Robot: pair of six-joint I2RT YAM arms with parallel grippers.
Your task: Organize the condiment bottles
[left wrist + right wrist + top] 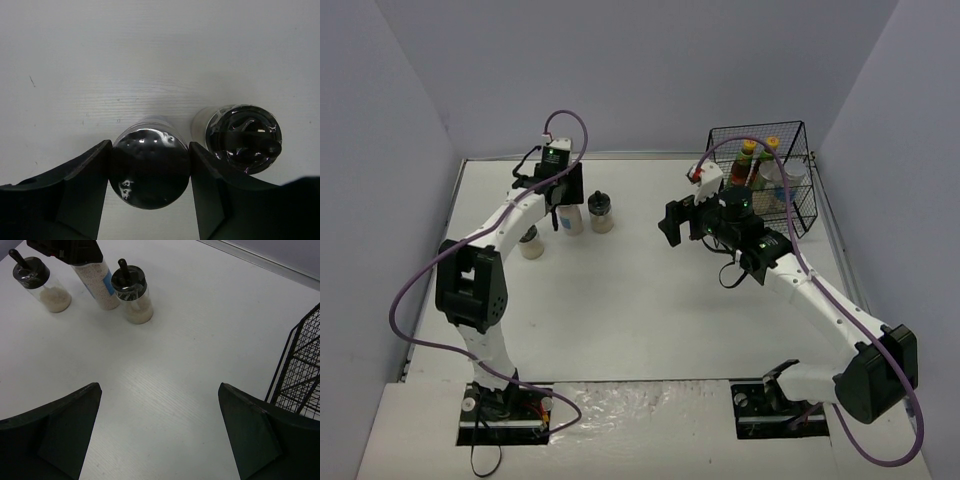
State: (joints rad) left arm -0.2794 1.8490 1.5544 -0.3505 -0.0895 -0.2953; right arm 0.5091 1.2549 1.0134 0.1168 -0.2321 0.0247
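The left claw (150,146) is clamped on a black-lidded jar (150,175). Its two black fingers (80,190) press against opposite sides of the jar just under the shiny lid. The jar is upright over the far-left part of the counter (640,300), a little short of the far edge, and the pictures do not settle whether its base rests on the surface. It holds pale grains and carries a blue label. Just beside it, toward the middle of the counter, stands a black-capped shaker (245,140), close to the jar but not touching it, with a layer of pale powder at its bottom. A second black-capped shaker (530,243) stands on the other side of the jar, nearer the left edge and a step closer to the near edge. The right claw (160,387) hangs above bare surface right of the counter's middle. Its fingers are spread wide with nothing between them, and it faces the three bottles across the open counter. Behind it, in the far right corner, sits the black wire basket (802,205). Inside stand two dark sauce bottles with yellow caps (748,152), side by side toward the far edge. Two pale jars (772,178) stand just in front of them.
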